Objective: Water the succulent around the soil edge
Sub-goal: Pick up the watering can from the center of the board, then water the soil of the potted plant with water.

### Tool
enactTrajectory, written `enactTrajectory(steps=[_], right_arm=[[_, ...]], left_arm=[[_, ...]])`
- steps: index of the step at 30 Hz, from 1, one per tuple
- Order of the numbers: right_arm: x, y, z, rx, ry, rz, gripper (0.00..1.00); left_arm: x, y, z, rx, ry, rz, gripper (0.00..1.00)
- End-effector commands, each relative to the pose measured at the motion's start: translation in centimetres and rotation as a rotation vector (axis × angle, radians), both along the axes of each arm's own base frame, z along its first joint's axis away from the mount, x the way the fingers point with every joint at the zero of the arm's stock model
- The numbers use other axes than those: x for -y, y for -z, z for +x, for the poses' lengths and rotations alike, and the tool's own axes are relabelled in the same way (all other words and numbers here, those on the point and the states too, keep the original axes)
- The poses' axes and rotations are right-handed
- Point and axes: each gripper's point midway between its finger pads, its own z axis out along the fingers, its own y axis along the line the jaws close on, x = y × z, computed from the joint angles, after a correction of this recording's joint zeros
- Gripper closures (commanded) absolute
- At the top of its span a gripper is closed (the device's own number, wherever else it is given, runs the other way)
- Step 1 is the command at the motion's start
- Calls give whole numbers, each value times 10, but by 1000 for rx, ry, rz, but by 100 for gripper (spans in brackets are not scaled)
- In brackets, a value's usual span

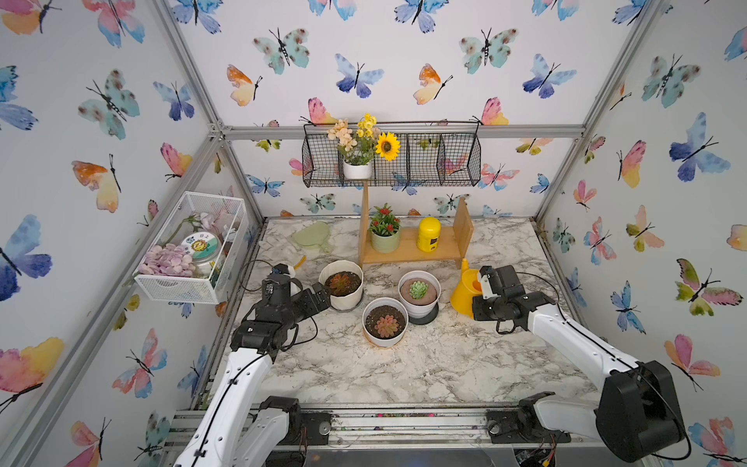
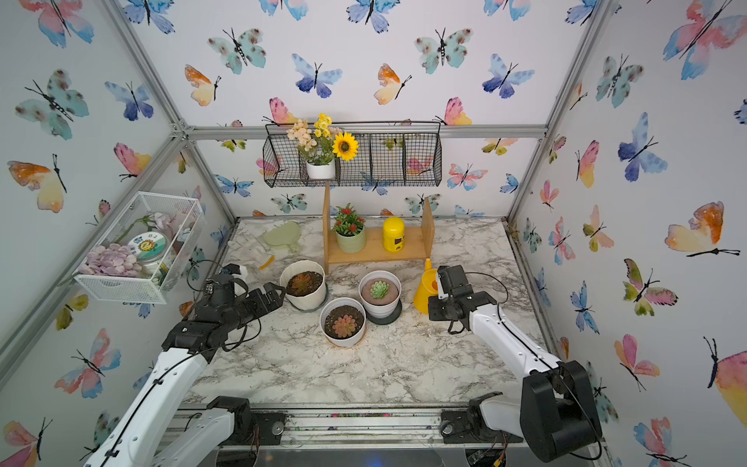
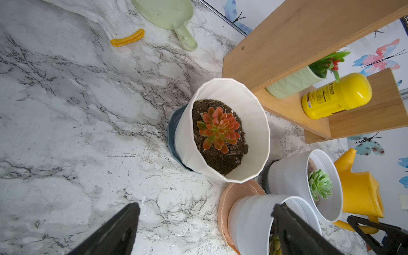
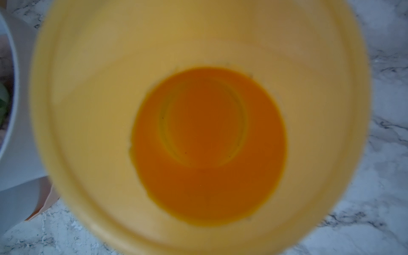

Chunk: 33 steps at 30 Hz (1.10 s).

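- Because the water is meant for the outer ring only, the succulent (image 3: 218, 130) stands open to reach from above. It sits in its cream ribbed pot (image 1: 344, 302) on the desk (image 1: 404, 364), just in front of the taller upright of the wooden shelf (image 1: 412, 247).
- Around the rosette, the soil edge (image 3: 220, 164) is dark and crumbly, and no water shows on it, so I judge that pouring has not begun.
- Near that pot, on the side away from the shelf, the left gripper (image 1: 322, 294) hovers without touching it. Its fingers (image 3: 123, 229) are spread wide and hold nothing, perhaps ready to steady the pot.
- In front of the shelf's shorter end, the right gripper (image 1: 481, 287) is at the watering can (image 1: 464, 293). Its fingers are pressed together, apparently pinching the handle, which would let the can be lifted and tipped.
- The right wrist view looks down into the can's open top, too blurred to tell any water level.
- Counted: three potted rosettes in front of the shelf, one watering can, and one red-flowered plant (image 1: 385, 230) and one yellow bottle (image 1: 428, 234) on the shelf.
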Motion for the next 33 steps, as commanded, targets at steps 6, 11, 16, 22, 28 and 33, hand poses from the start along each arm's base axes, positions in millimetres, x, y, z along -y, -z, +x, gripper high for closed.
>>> enactTrajectory(steps=[6,11,16,22,28,33], right_arm=[[-2,-61,-20,-84,38,40,98],[-5,-82,-39,-190,10,43,98],[-6,-108,-57,-261,-49,41,98],[-16,-139,-68,-264,-101,100,98],[-38,-145,-77,-276,-147,131,98],[-55,-147,-83,-250,-209,69,98]], left_arm=[[-1,-13,-1,10,-3,9,1],[4,-21,3,12,23,2,1],[8,-32,8,10,67,22,2],[11,-37,9,15,95,30,1],[17,-35,11,11,116,1,2],[25,-34,14,18,148,-27,2]])
